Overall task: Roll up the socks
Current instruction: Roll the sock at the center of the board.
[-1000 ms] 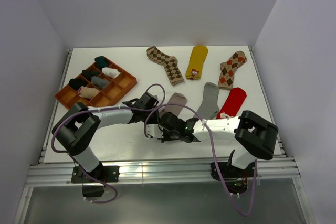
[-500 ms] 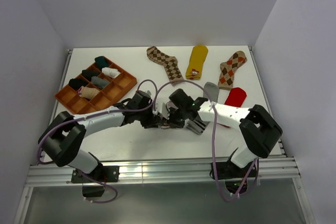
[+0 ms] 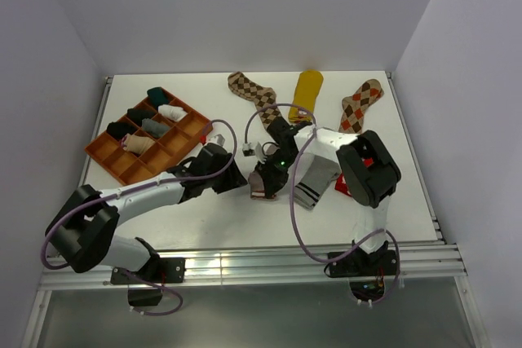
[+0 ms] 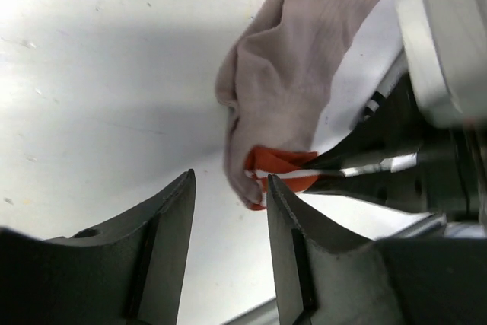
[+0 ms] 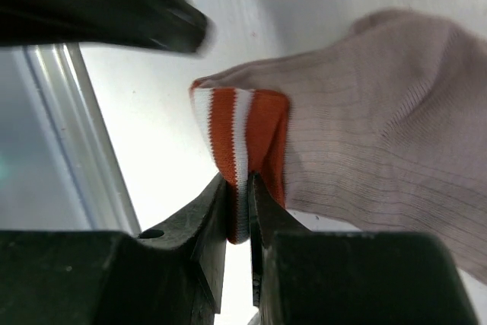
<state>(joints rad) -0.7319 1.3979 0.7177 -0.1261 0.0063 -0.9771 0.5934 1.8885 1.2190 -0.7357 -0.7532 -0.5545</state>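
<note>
Right end effector (image 5: 237, 207) is pinching the red-striped cuff (image 5: 242, 123) of the taupe sock (image 5: 380, 119). The folded band is caught between its two fingers while the rest of the fabric trails off across the white surface (image 3: 204, 222). Holding the sock by the cuff rather than mid-body looks deliberate, since the elastic band is the part that has to be stretched over a roll to lock it. The left end effector (image 4: 228, 180) hangs just beside that cuff with its jaws spread and nothing between them, placed, I judge, to take a second hold so the two arms can work the fabric against each other. Seen from above, the sock lies near the middle of the surface between the two wrists and is only partly bunched, so the roll seems unfinished. The mustard yellow sock (image 3: 307, 91) and two brown argyle socks (image 3: 253, 91) lie flat farther back, apart from the work. The orange tray (image 3: 189, 132) at the left already holds several bundles, which is probably where this one is headed.
</note>
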